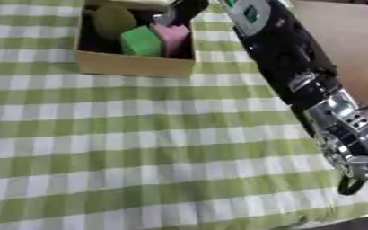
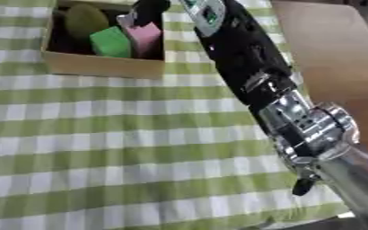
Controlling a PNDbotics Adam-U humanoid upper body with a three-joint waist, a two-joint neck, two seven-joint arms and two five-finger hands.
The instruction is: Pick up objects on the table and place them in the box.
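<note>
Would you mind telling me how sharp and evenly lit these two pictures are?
Left eye view: soft all over, the green block and pink block in the cardboard box smeared, the box's inside in deep shadow. Right eye view: equally blurred, with glare on the silver joint of the right arm; the right hand is a dark shape at the top edge.

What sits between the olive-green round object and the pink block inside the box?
A green block sits between the olive round object and the pink block in the box, clearest in the left eye view.
</note>
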